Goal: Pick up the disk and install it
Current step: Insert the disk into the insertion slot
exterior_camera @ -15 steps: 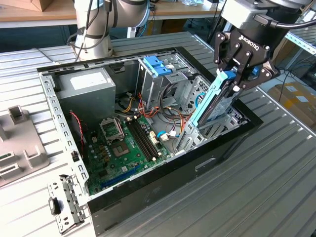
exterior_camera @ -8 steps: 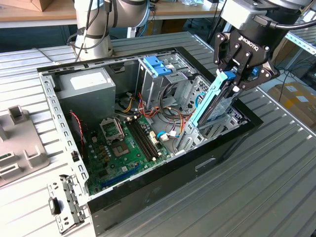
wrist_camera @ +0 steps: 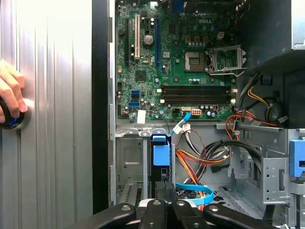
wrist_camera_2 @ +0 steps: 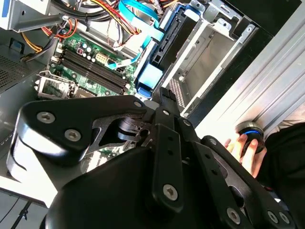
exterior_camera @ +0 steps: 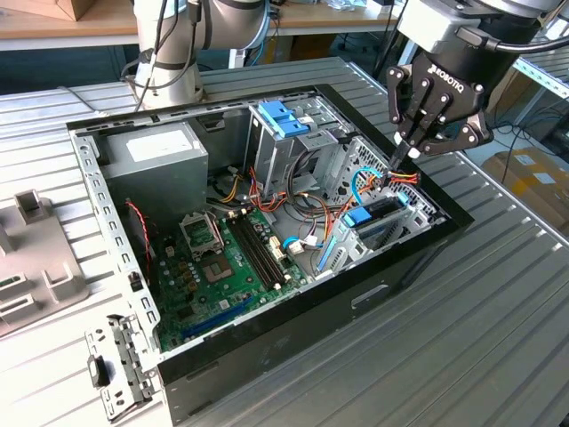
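1. In the exterior view, your gripper (exterior_camera: 402, 153) hangs over the open computer case (exterior_camera: 402, 289), fingers pressed together and holding nothing. The disk (exterior_camera: 378, 218) stands on edge in the drive bay below.
2. In the second wrist view, the disk (wrist_camera_2: 167, 45) sits beside blue cables (wrist_camera_2: 138, 14); descending could snag them.
3. In the first wrist view, a hand (wrist_camera: 10, 95) rests near the case; keep it clear.
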You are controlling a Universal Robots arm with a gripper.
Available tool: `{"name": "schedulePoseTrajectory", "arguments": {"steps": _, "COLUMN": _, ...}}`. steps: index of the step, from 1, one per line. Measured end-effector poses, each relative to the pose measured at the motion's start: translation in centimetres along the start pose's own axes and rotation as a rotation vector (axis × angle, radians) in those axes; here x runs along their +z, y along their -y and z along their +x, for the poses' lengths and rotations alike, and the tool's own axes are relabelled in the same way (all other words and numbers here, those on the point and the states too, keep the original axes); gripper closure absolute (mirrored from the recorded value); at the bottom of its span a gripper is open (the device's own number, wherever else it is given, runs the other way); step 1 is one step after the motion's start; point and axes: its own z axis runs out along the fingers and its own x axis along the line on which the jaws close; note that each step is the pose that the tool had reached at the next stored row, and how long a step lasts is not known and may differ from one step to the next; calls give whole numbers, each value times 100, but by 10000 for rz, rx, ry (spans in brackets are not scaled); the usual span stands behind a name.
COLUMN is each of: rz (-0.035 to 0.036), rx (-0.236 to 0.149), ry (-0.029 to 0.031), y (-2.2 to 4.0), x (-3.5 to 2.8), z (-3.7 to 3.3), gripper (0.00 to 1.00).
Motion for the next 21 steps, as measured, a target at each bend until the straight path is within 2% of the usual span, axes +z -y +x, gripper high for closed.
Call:
{"name": "schedulePoseTrajectory", "arguments": {"steps": 6, "rz": 0, "rx": 0, "ry": -1, "y": 0, "x": 2, "z": 0, "gripper": 89}}
{"name": "schedulePoseTrajectory", "arguments": {"steps": 9, "rz": 0, "rx": 0, "ry": -4, "y": 22, "x": 5, "z": -1, "gripper": 89}}
{"name": "schedulePoseTrajectory", "arguments": {"steps": 14, "rz": 0, "rx": 0, "ry": -18, "y": 138, "x": 9, "z": -1, "gripper": 89}}
{"name": "schedulePoseTrajectory", "arguments": {"steps": 21, "rz": 1, "rx": 1, "ry": -20, "y": 234, "x": 12, "z": 0, "gripper": 89}}
